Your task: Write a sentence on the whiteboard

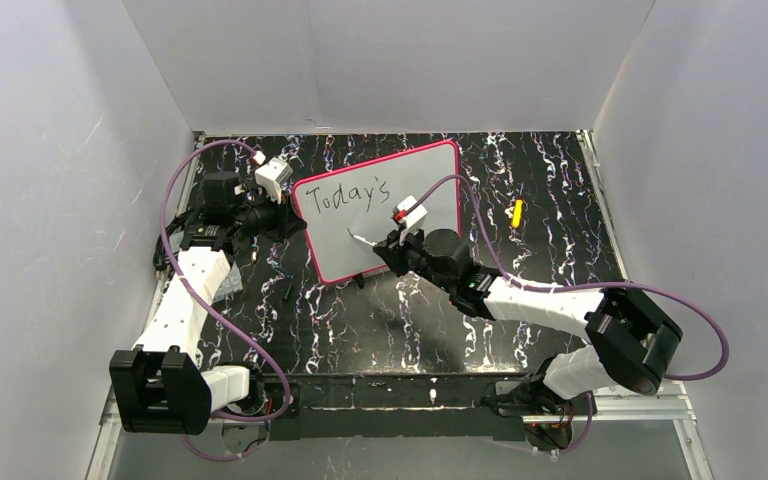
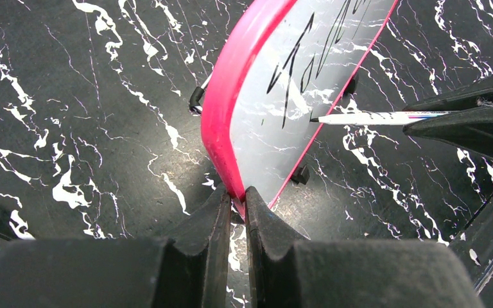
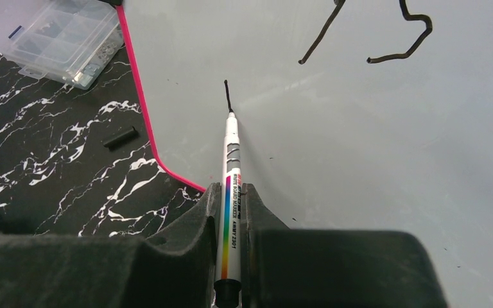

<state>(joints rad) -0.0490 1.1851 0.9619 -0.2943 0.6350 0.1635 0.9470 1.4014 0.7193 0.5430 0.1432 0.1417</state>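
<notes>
The whiteboard [image 1: 430, 185], grey-white with a pink-red frame, stands propped at a slant on the black marble table. It bears the black word "Today's" [image 1: 354, 196] in its upper left. My left gripper [image 2: 237, 204] is shut on the board's pink left edge [image 2: 226, 96]. My right gripper [image 3: 232, 192] is shut on a white marker [image 3: 230, 186] with a rainbow stripe. The marker's tip rests on the board below the word, at the end of a short black stroke [image 3: 227, 95]. In the top view the marker [image 1: 364, 240] points left over the board's lower left part.
A yellow cap-like piece [image 1: 517, 212] lies right of the board. A small black piece [image 3: 121, 137] and a clear plastic compartment box [image 3: 64, 40] lie left of the board. White walls enclose the table on three sides.
</notes>
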